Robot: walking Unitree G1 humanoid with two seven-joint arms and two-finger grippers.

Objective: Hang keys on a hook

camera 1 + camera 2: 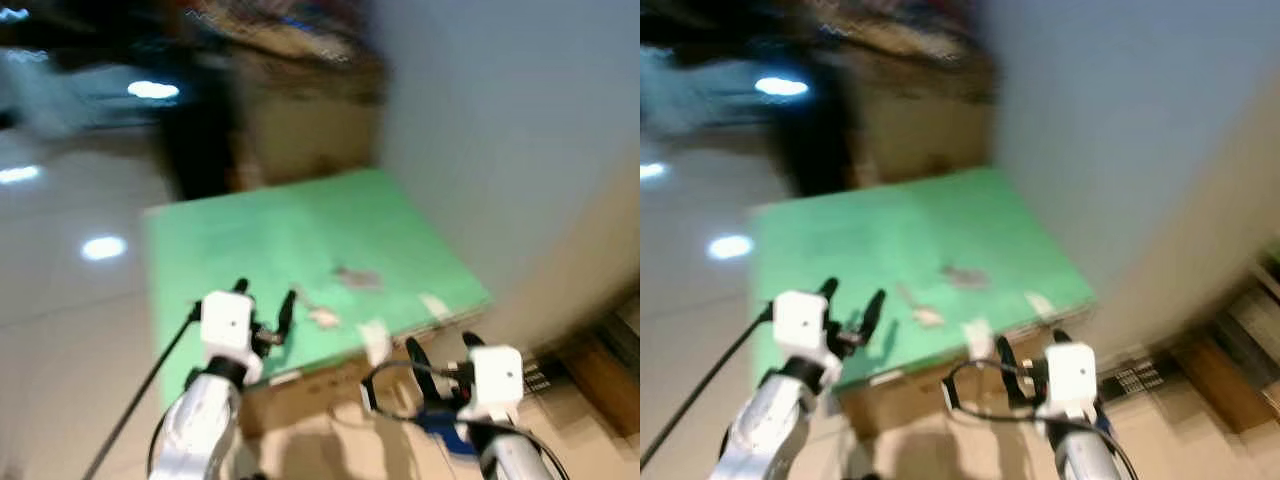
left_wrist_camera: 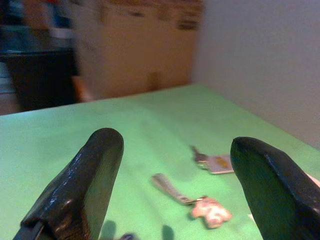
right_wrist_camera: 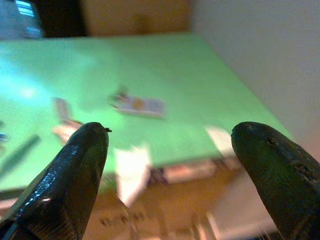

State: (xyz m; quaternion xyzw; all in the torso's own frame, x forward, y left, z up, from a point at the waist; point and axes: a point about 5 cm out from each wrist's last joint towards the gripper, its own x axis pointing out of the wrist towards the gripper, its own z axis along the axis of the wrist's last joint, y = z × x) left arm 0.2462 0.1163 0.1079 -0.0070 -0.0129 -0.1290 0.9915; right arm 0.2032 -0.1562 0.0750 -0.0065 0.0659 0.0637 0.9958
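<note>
Fingers first: the left gripper [image 1: 265, 302] holds its two black, rubbery-looking fingers [image 2: 85, 185] spread wide with nothing between them, poised above the near part of a green-topped surface [image 1: 290, 240]. The right gripper [image 1: 440, 362] is likewise spread and empty, its blunt rounded fingers [image 3: 75, 170] hanging just off the near edge of that green top. On the green, between and a little beyond the two grippers, lie the keys [image 2: 212, 162]: a small flat tag with a dark metal piece at one end, resting flat toward the wall side. Near them, closer to the left gripper, lies a second bunch [image 2: 197, 205], a narrow greyish strap ending in a pale pinkish charm, also lying flat and apart from the first. The green top is matte and smooth, a broad flat rectangle sitting on what looks like a brown cardboard box [image 1: 320, 385], with pale strips of tape [image 3: 132, 170] folded over its near edge. A plain pale wall [image 1: 500, 130] rises right beside the green surface. Behind it stand tan, box-like shapes [image 2: 135, 50], too blurred to tell more. The floor [image 1: 60, 300] is glossy and pale, throwing back bright spots of ceiling light. A black cable [image 1: 140, 400] runs from the left wrist back towards the robot, out of view.
</note>
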